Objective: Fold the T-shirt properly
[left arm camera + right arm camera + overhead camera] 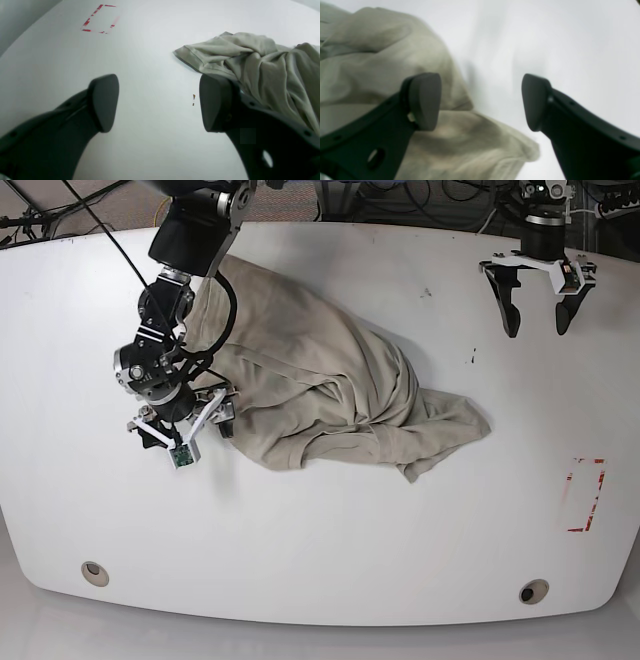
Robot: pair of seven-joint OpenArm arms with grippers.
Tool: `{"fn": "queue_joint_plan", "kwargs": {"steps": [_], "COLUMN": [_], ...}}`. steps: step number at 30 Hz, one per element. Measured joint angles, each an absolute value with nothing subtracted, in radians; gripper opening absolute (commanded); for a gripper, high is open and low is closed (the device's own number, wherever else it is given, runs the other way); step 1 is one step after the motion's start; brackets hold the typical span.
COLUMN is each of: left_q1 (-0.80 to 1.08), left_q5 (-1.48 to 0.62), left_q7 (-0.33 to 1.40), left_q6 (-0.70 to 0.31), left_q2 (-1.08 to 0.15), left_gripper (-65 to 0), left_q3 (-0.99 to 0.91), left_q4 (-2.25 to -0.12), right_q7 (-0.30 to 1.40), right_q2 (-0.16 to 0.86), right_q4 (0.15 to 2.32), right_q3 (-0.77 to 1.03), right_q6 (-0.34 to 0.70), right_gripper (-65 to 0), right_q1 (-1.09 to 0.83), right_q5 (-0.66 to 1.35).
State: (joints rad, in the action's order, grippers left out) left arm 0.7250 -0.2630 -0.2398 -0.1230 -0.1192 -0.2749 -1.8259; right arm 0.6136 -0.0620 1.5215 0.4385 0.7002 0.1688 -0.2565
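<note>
Lying crumpled, beige T-shirt (320, 395)

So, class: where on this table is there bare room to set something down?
Bare table runs along the near edge, below the T-shirt. More lies between the shirt and the red tape marks, under the open left end effector. It is crowded where the open right end effector meets the shirt.

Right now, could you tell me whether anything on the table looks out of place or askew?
The T-shirt lies crumpled in a wrinkled heap rather than spread flat. Neither open gripper holds it. Nothing looks spilled or damaged.
</note>
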Motion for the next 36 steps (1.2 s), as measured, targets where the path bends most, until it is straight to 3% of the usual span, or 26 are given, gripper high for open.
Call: {"fn": "queue_joint_plan", "kwargs": {"steps": [36], "left_q1": [0.714], "left_q5": [-0.263], "left_q7": [-0.243], "left_q6": [-0.123], "left_q2": [-0.117], "left_gripper": [-17.3], "left_q3": [-0.274], "left_q4": [-1.825], "right_q7": [0.579], "right_q2": [-0.075], "right_q4": [1.422], "right_q3": [0.343], "right_q6": [0.698], "right_gripper": [-17.3], "right_q1": [0.138], "right_q5": [-0.23]}}
